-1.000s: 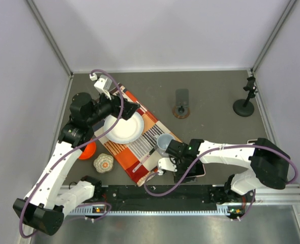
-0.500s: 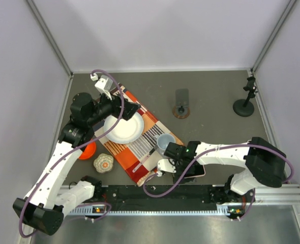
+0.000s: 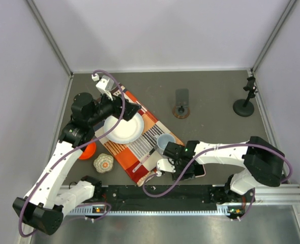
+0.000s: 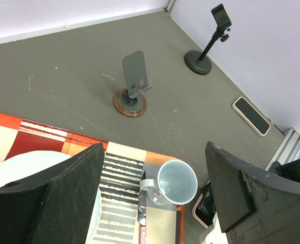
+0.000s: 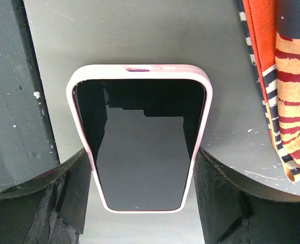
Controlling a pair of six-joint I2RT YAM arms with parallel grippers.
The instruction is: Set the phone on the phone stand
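Lying flat and screen-up on the grey table (image 3: 211, 91), near its front edge, the phone (image 5: 140, 147) is showing a dark, unlit display inside a pale pink case with rounded corners. The right fingers (image 5: 71, 193) are clamping it, one pad pressing against each long side, while its back is resting on the table.

The phone stand (image 4: 135, 76), a grey tilted plate on a round brown base, is standing well apart from the phone, farther back on the table. An orange, red and cream striped cloth (image 3: 145, 137) is lying just beside the phone, its edge showing at the right of the right wrist view. A light blue mug (image 4: 175, 182) is sitting on that cloth's near corner, close to the right arm's wrist and nearest to the stretch of table between phone and stand. A white plate (image 3: 123, 128) is resting farther along the cloth.

The left fingers (image 4: 63, 193) are hanging wide apart above the plate, gripping nothing. A black clamp holder on a round base (image 4: 211, 40) is standing in the far right corner, and what is looking like a second phone (image 4: 249, 116) is lying by the right wall.
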